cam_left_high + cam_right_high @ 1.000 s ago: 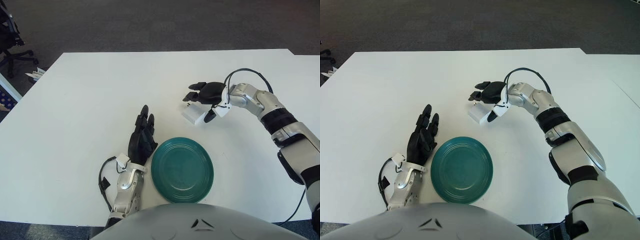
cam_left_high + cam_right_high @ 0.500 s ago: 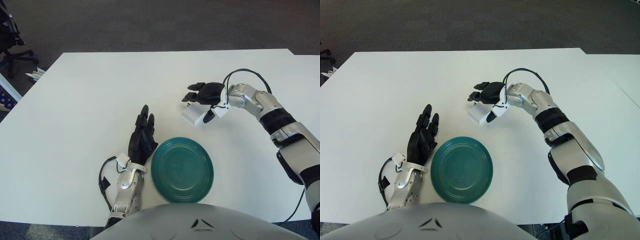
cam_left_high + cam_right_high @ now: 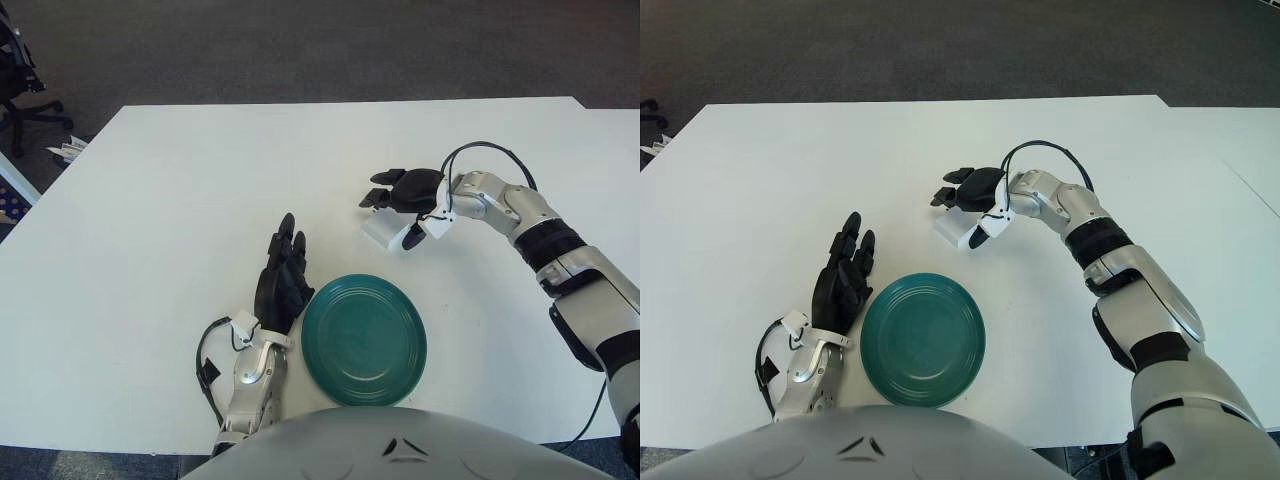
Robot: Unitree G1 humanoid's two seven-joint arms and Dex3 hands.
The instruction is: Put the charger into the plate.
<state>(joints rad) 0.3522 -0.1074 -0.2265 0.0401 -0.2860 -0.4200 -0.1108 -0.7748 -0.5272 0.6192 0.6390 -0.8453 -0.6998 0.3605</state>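
The white charger (image 3: pixel 380 229) lies on the white table, above the plate's upper right rim. My right hand (image 3: pixel 393 216) is over it. Its black fingers (image 3: pixel 381 196) reach past the charger's far side and the thumb (image 3: pixel 412 238) sits at its near right side, still spread. The green plate (image 3: pixel 364 340) is empty and sits near the table's front edge. My left hand (image 3: pixel 283 281) is held above the table with its fingers stretched out, just left of the plate.
The white table (image 3: pixel 180 200) runs wide to the left and back. An office chair (image 3: pixel 18 70) stands on the dark floor beyond the table's far left corner. A black cable (image 3: pixel 480 150) loops over my right wrist.
My right hand has shifted slightly left over the charger, and the charger has stayed where it was. The left hand and plate have stayed put.
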